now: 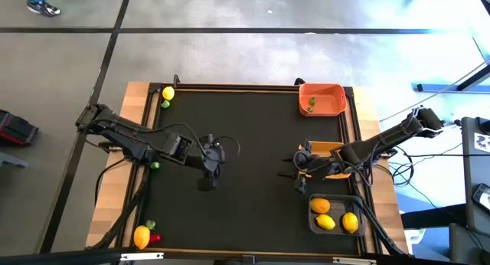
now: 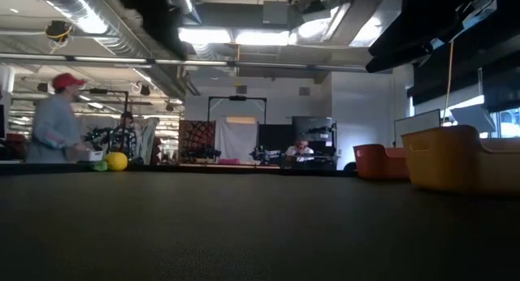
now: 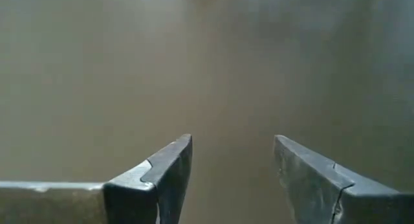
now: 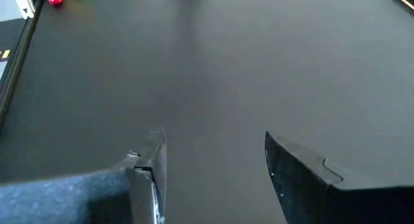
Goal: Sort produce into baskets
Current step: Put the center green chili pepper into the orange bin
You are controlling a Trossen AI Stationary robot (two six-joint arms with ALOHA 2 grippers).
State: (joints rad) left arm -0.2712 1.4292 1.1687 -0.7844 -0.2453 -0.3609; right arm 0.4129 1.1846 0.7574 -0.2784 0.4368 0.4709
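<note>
black desk (image 1: 253,142) bare under both my hands: left hand (image 3: 233,179) and right hand (image 4: 213,172) released, empty, waiting between picks.

Two dark jointed arms trail black cables, each hand (image 3: 233,179) ending in dark wedge-shaped fingers (image 4: 304,172).

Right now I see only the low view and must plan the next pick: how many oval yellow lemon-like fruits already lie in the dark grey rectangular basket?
Observer: Three lemon-like fruits lie in the dark grey basket.
Operator: Anything in the bright orange basket?
Observer: Two small green pieces lie in the orange basket.
Operator: Do either arm's fingers hold anything?
Observer: No. The left gripper and the right gripper are open and empty.
</note>
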